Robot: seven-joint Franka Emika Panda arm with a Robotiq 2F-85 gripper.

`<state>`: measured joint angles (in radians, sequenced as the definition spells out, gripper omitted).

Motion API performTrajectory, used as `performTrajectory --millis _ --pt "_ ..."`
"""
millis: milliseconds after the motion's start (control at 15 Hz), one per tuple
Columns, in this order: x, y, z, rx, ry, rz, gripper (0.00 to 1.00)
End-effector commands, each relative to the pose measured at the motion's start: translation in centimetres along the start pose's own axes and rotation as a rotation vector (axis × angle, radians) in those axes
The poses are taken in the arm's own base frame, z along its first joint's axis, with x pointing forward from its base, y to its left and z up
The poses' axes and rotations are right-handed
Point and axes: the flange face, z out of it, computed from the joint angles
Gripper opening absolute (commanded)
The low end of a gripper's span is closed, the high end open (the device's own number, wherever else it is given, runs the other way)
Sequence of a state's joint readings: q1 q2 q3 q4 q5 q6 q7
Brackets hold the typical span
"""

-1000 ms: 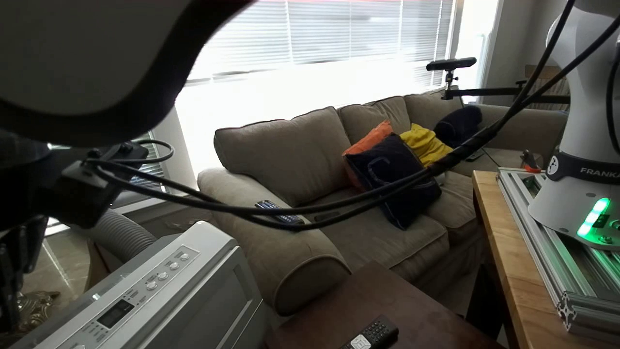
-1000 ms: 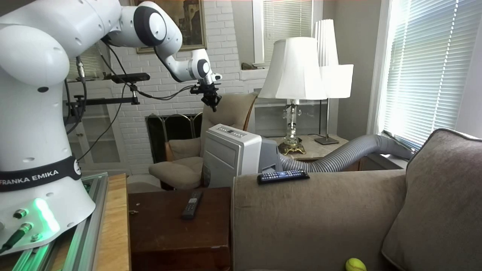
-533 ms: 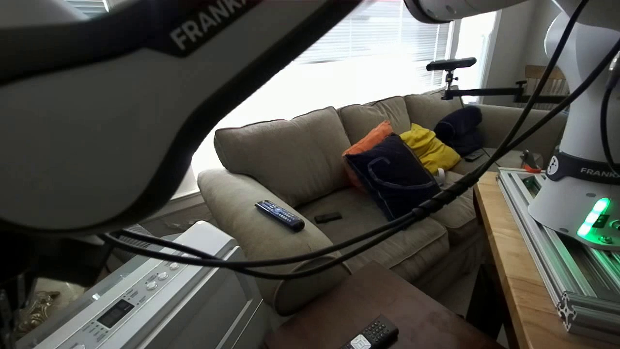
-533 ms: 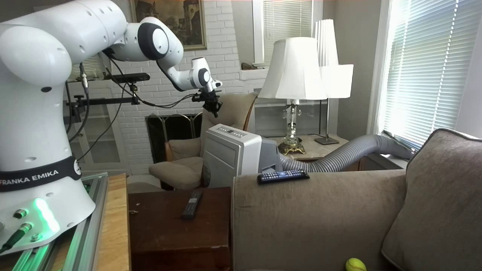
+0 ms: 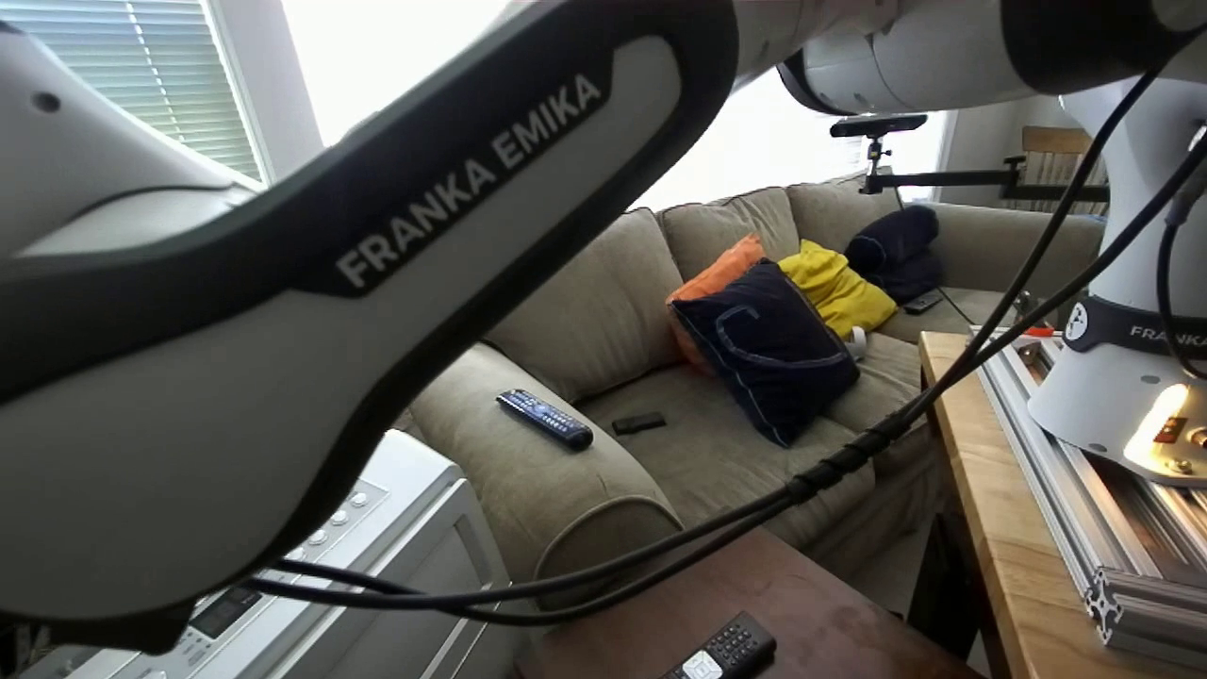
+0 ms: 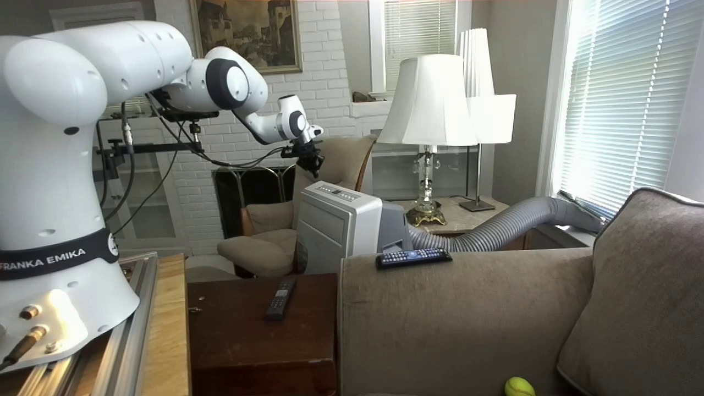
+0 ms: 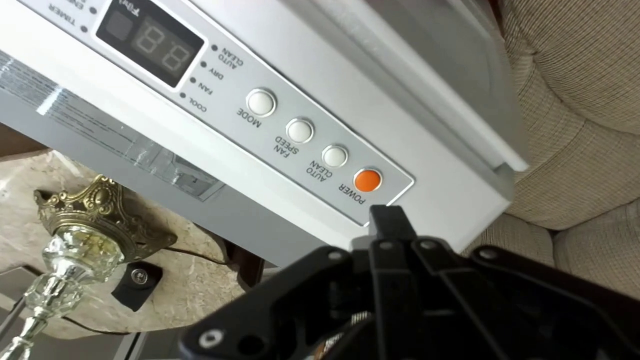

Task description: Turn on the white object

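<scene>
The white object, a boxy air conditioner (image 6: 324,231), stands beyond the side table; its top also shows in an exterior view (image 5: 415,547), partly behind the arm. In the wrist view its top (image 7: 360,95) fills the middle, with a dark unlit display (image 7: 151,42), several white buttons and an orange POWER button (image 7: 367,180). My gripper (image 7: 392,215) is shut with nothing between its fingers. Its tip appears just beside the POWER label and covers a panel corner. In an exterior view the gripper (image 6: 314,169) hangs above the top; in the other exterior picture the arm hides it.
A lamp with a brass base (image 7: 105,215) stands on a marble-topped table behind the appliance. A grey hose (image 6: 495,225) runs to the window. A sofa arm (image 6: 467,308) with a remote (image 6: 413,258) and a side table (image 6: 258,341) with another remote (image 6: 280,298) stand close by.
The arm has come down, bringing the shut gripper lower over the appliance's top. The arm's link covers more of the appliance in an exterior view. The base light has turned from green to yellowish white.
</scene>
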<state>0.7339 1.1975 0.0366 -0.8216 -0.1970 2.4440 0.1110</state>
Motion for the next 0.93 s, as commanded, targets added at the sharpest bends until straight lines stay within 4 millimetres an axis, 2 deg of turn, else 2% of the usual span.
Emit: performTrajectory --millis 0,533,867 --pt "0.3 -0.4 1.4 -0.027 0.052 0.001 0.00" --pt "-0.7 -0.5 3.6 -0.059 0.072 -0.013 0.00" --pt "-0.9 -0.8 4.2 -0.059 0.091 -0.007 0.00"
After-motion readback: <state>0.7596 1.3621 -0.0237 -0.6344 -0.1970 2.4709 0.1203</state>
